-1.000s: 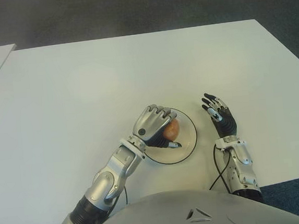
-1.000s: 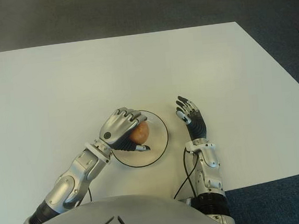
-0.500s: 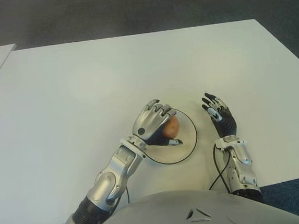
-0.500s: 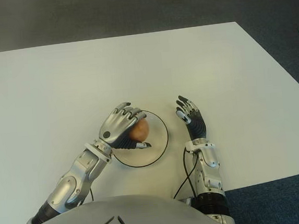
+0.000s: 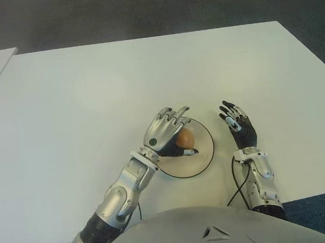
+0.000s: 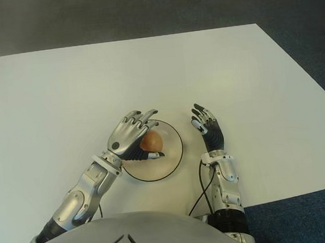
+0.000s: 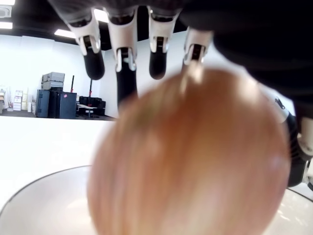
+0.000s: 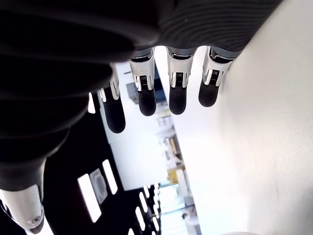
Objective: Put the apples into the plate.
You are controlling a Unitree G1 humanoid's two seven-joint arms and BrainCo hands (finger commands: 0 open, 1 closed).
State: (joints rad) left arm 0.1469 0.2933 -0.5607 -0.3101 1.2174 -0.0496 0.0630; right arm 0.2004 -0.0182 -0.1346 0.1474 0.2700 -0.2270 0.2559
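The apple sits in the plate under the left robot hand, fingers spread clear of it. Judged firm, smooth, roll-prone — best cupped around its widest girth. Right robot hand shows beside the plate — fingers extended, empty.

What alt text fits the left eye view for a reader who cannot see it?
The left hand hovers with fingers spread over an apple sitting in a round plate on a white table. The right hand shows open just right of the plate.

Left robot hand, fingers spread, over apple in plate.
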